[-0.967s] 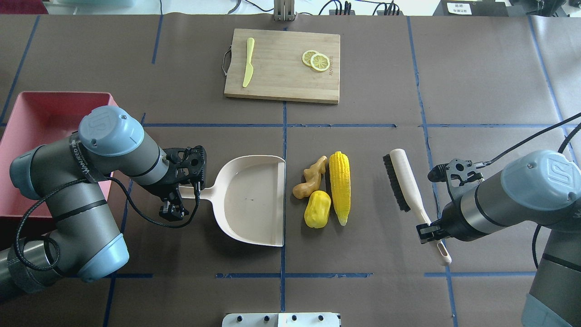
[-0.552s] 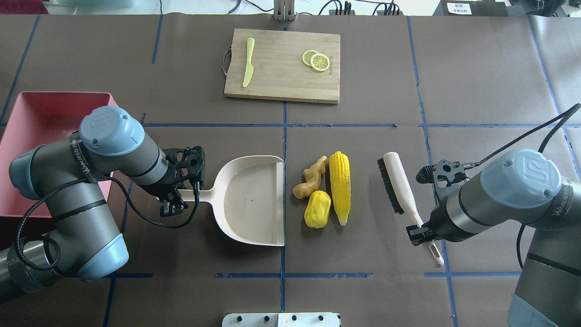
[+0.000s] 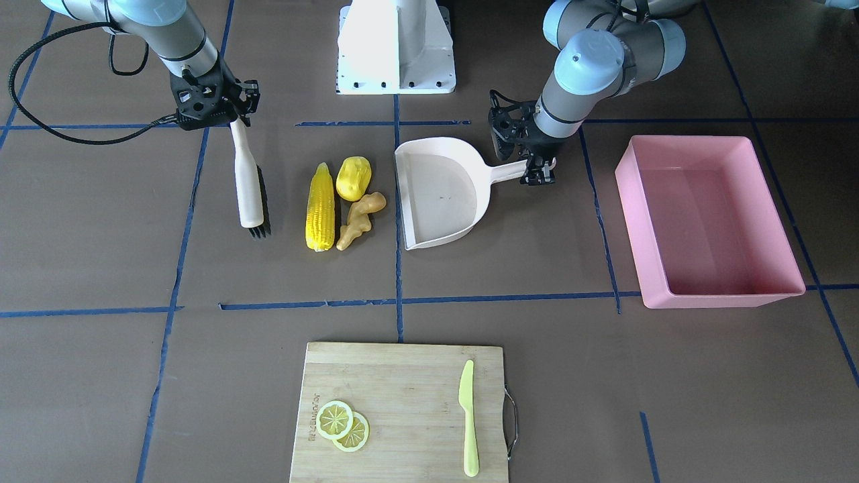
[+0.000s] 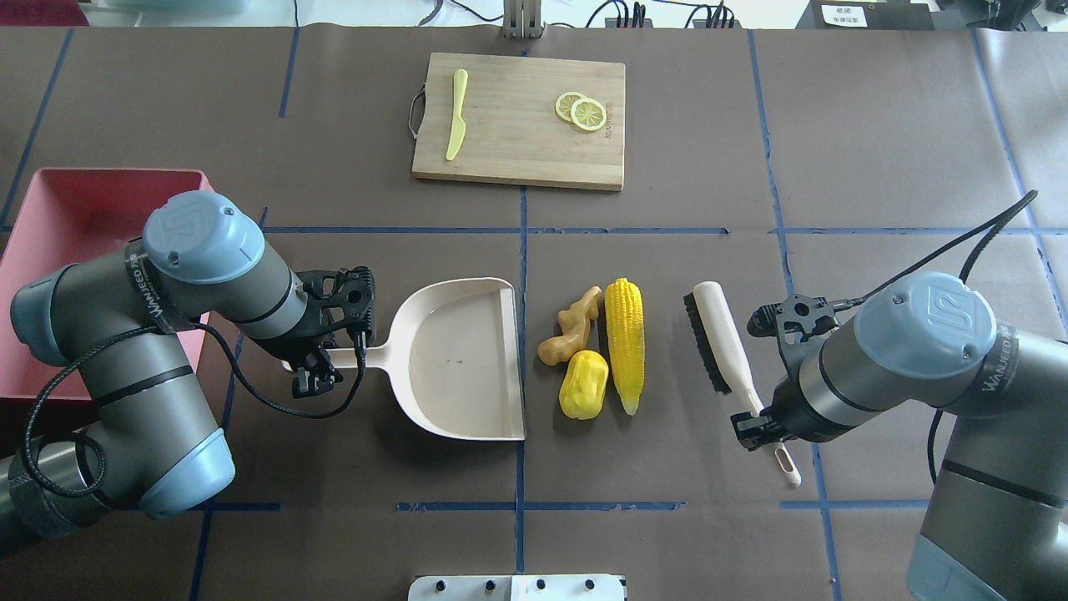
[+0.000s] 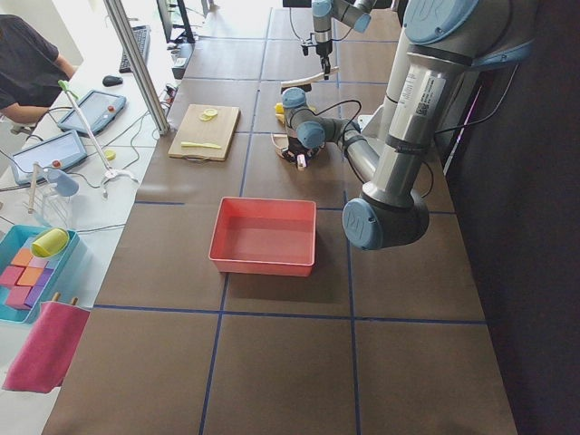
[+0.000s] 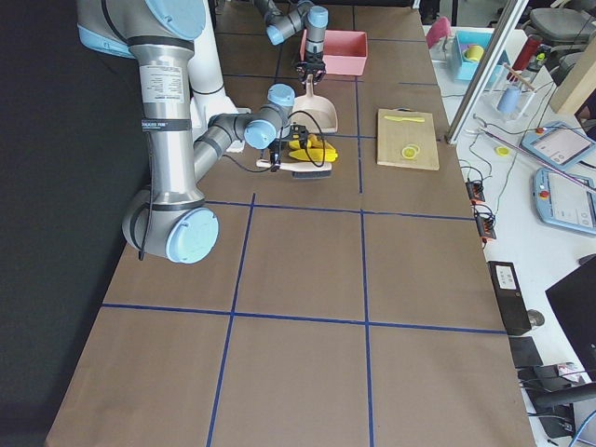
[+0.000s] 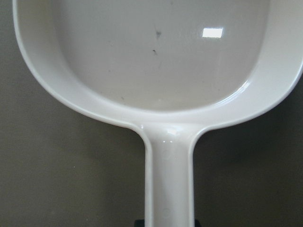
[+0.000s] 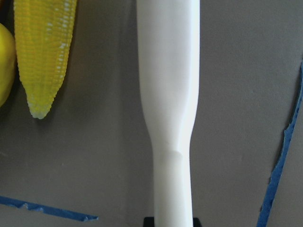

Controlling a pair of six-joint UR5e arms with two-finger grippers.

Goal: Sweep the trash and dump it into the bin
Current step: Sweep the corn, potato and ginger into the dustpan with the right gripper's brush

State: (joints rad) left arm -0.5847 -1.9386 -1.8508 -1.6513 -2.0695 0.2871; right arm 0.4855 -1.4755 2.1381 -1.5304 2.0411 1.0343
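Note:
The trash lies mid-table: a corn cob (image 4: 625, 344), a stubby yellow pepper lump (image 4: 583, 384) and a tan ginger root (image 4: 569, 327). Just left of them sits a beige dustpan (image 4: 467, 359), its open edge facing them, and my left gripper (image 4: 321, 363) is shut on its handle (image 7: 168, 179). To the right of the corn, my right gripper (image 4: 755, 427) is shut on the handle of a white brush (image 4: 716, 334), whose bristles face the corn (image 8: 45, 47). The pink bin (image 3: 721, 292) stands at the far left, behind my left arm.
At the table's far side lies a wooden cutting board (image 4: 517, 159) with lemon slices (image 4: 581, 110) and a yellow-green plastic knife (image 4: 455, 125). Blue tape lines cross the brown table cover. A person sits at a side desk (image 5: 32, 68).
My right arm has carried the brush leftward, closer to the corn. The dustpan has shifted slightly toward the far side in my left gripper.

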